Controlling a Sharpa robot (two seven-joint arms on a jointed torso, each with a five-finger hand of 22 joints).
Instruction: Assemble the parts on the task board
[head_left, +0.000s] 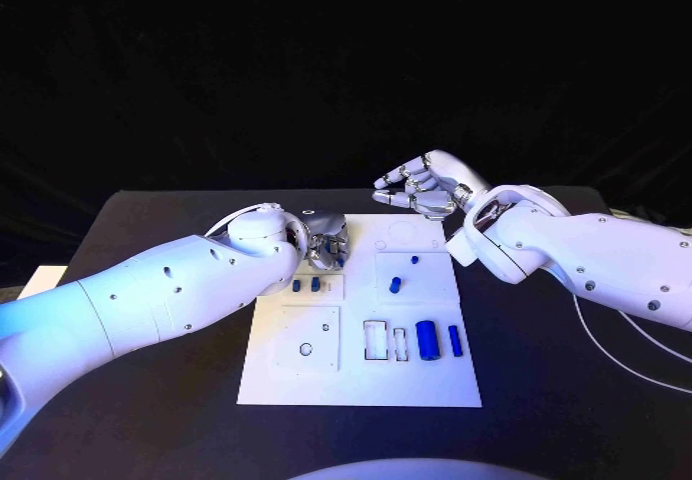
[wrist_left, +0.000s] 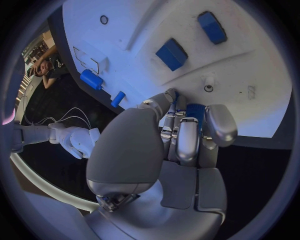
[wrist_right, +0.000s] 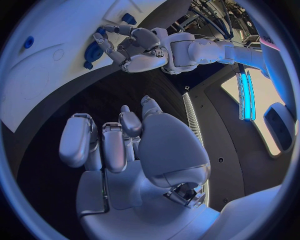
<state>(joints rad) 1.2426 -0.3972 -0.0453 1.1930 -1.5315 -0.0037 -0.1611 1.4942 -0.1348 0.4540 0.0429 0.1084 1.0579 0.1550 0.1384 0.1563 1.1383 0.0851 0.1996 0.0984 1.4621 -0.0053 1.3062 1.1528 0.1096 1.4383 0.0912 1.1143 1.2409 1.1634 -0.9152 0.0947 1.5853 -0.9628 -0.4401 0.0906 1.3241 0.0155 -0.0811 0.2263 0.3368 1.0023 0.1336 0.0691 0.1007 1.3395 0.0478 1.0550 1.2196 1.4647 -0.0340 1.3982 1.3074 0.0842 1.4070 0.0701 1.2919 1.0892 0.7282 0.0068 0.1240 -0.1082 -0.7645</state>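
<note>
The white task board (head_left: 361, 375) lies in the middle of the black table. My left hand (head_left: 326, 245) is low over the board's far left corner, and in the left wrist view its fingers (wrist_left: 187, 135) curl around a blue part (wrist_left: 195, 111). The right wrist view shows that left hand (wrist_right: 134, 45) with blue between its fingers. My right hand (head_left: 421, 187) hovers above the board's far edge, its fingers (wrist_right: 112, 142) curled in with nothing in them. Blue parts stand on the board: two small blocks (head_left: 304, 285), a peg (head_left: 395, 285) and a large cylinder (head_left: 427, 335).
A thin blue bar (head_left: 454, 340) lies beside the cylinder near the board's right edge. Pale rectangular pieces (head_left: 376, 340) sit left of the cylinder. A round hole (head_left: 306, 349) marks the board's near left panel. White cables (head_left: 635, 350) trail on the table at the right.
</note>
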